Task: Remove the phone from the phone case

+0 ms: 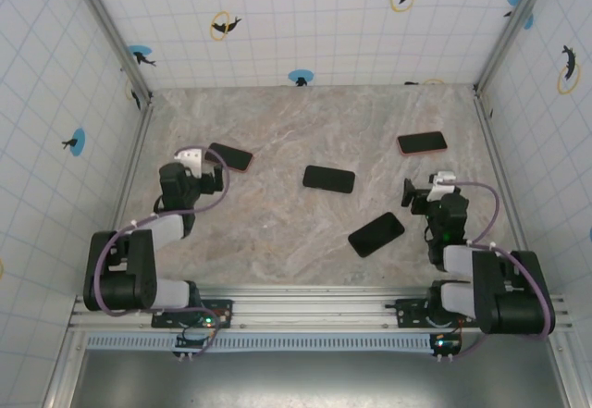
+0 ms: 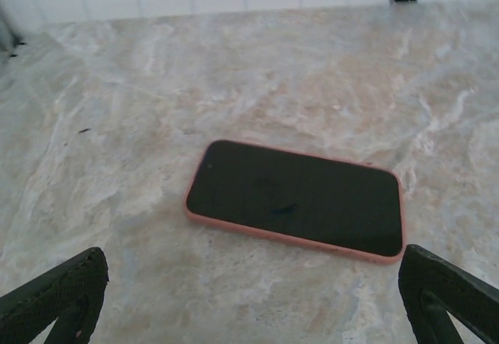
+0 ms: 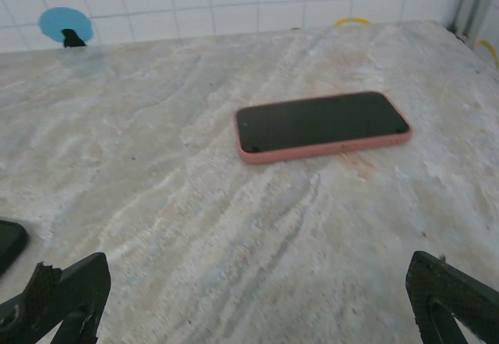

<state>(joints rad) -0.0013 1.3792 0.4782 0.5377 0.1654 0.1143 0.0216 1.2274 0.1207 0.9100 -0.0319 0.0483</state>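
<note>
At the left wrist: left gripper [image 2: 253, 270] is hanging with jaws spread wide, gripping nothing.
Just ahead: black-screened phone in a salmon-pink case [image 2: 296, 200] is lying flat, screen up, on the beige marbled tabletop [image 2: 234, 71].
At the right wrist: right gripper [image 3: 257, 270] is hovering, jaws wide apart, empty.
Further ahead: second pink-cased phone [image 3: 323, 124] is lying flat.
Mid-table: two black slab phones [image 1: 328, 179] [image 1: 376, 234] are lying apart.

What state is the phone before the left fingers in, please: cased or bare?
Cased: the phone lies inside its pink case, rim showing.

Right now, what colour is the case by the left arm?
The case is salmon pink; left wrist view best.
</note>
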